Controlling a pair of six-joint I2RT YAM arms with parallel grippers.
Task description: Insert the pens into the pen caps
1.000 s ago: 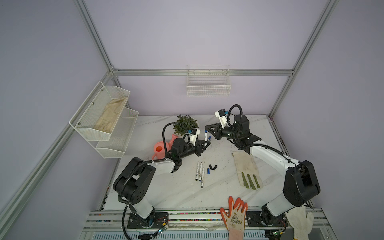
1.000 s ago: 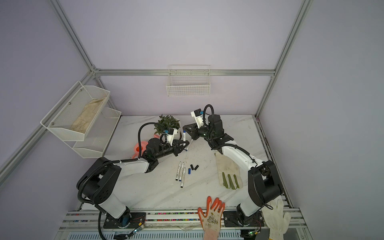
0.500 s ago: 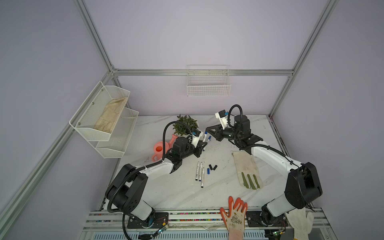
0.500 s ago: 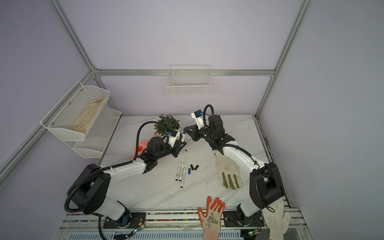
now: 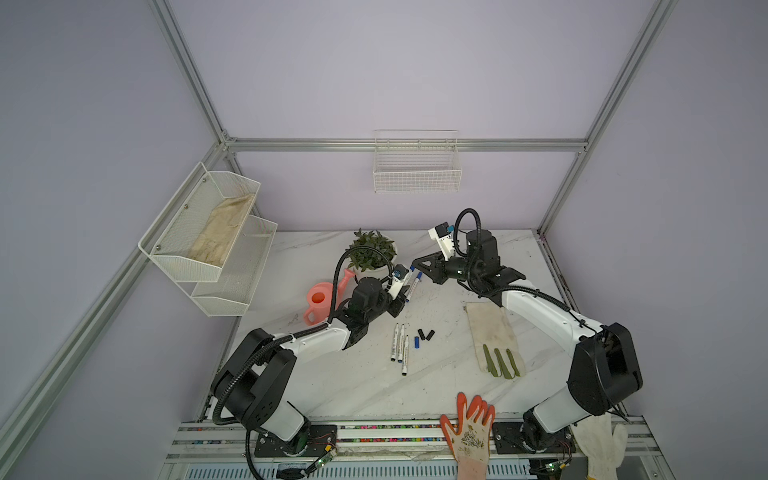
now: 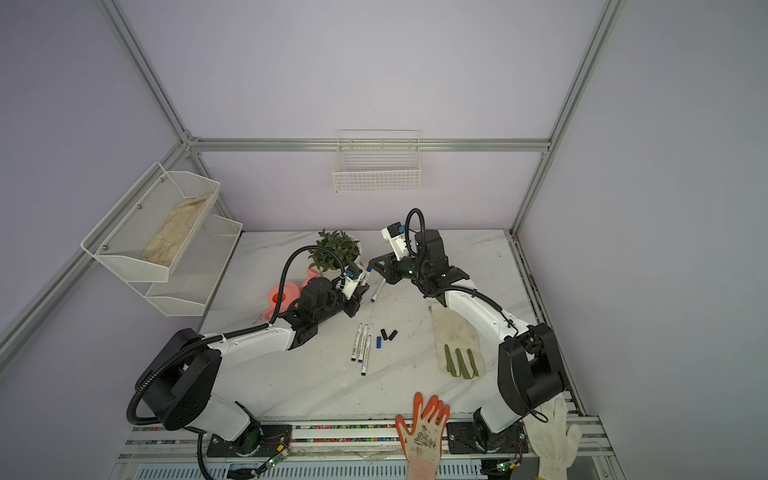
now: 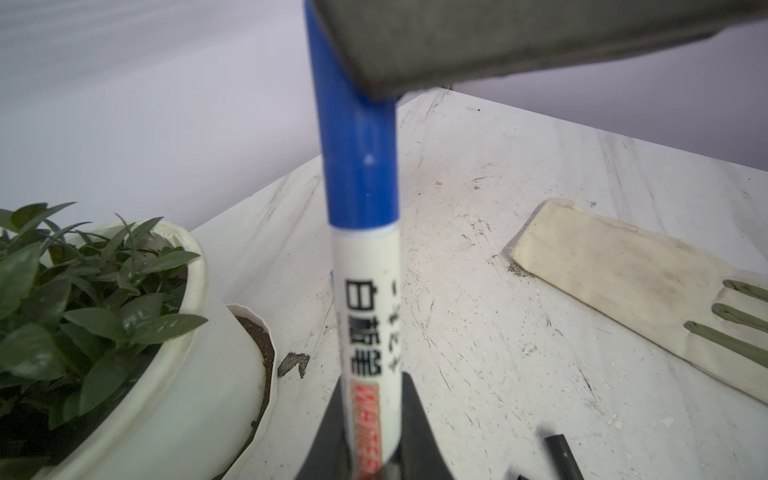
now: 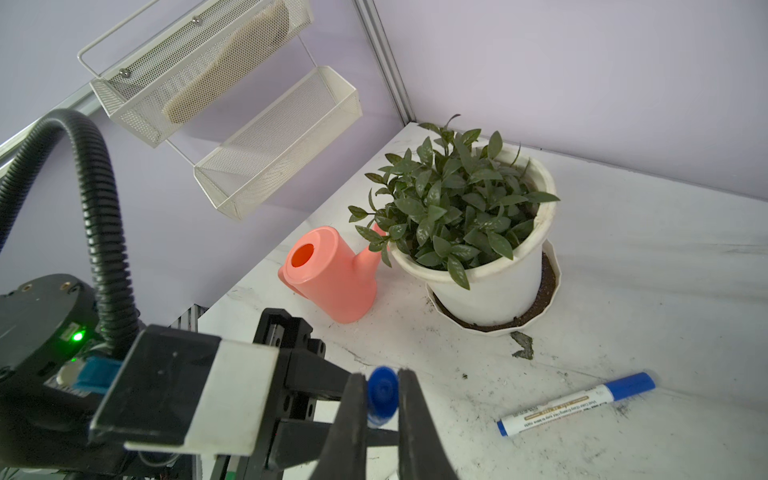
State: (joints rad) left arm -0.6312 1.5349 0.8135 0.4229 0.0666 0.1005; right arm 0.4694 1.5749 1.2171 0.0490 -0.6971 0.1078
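- Left hand [image 7: 370, 436]: closed on the white barrel of a marker pen [image 7: 368, 316], which runs up the middle of the left wrist view
- Blue pen cap [image 7: 359, 158]: sits on the upper end of that pen, its rim meeting the barrel
- Right hand [image 8: 382, 395]: closed on the same cap, one finger on each side, at lower centre of the right wrist view
- Capped pen [image 8: 575, 405]: lies on the bench [image 8: 665, 291] at lower right of that view, near the potted plant [image 8: 457, 208]
- Three uncapped pens [image 5: 399, 347]: lie side by side at centre in both top views; one loose blue cap [image 5: 417, 341] and two black caps [image 5: 423, 335] lie just right of them
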